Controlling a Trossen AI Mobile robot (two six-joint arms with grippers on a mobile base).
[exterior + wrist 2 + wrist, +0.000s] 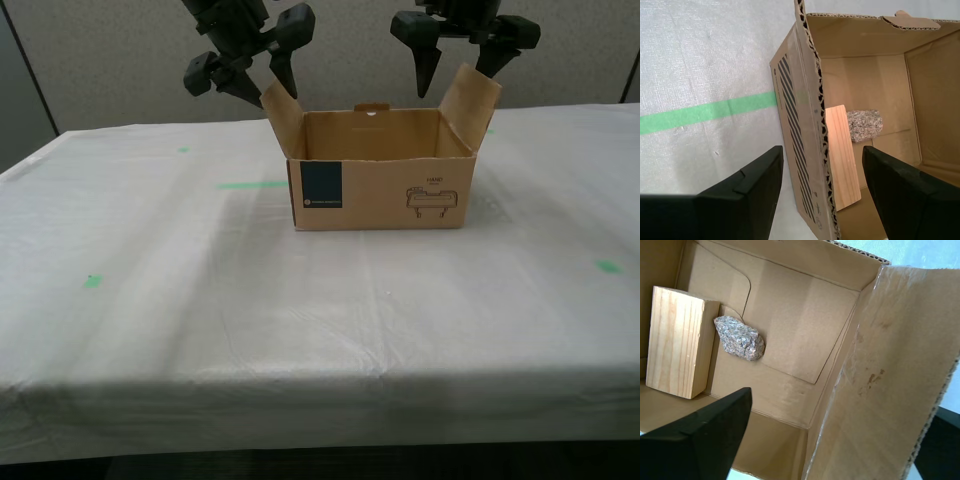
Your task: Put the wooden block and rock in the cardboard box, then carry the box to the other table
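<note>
The cardboard box (385, 190) stands open on the other table (300, 330), which is draped in a white sheet. Inside it, on the floor, lie the wooden block (677, 342) (842, 155) and the rock (740, 338) (865, 125), touching each other. My second gripper (822, 155) (245, 85) hangs open astride the box's flap at the exterior view's left, one finger outside and one inside. Over the raised flap (890, 370) at the exterior view's right, my first gripper (835, 435) (458, 80) is open too. Neither holds anything.
Green tape marks lie on the sheet: a strip (250, 185) (705, 112) beside the box and small pieces (92, 281) (607, 266) nearer the front. A grey partition wall (100, 60) stands behind the table. The table's front edge (320, 385) is close to the camera.
</note>
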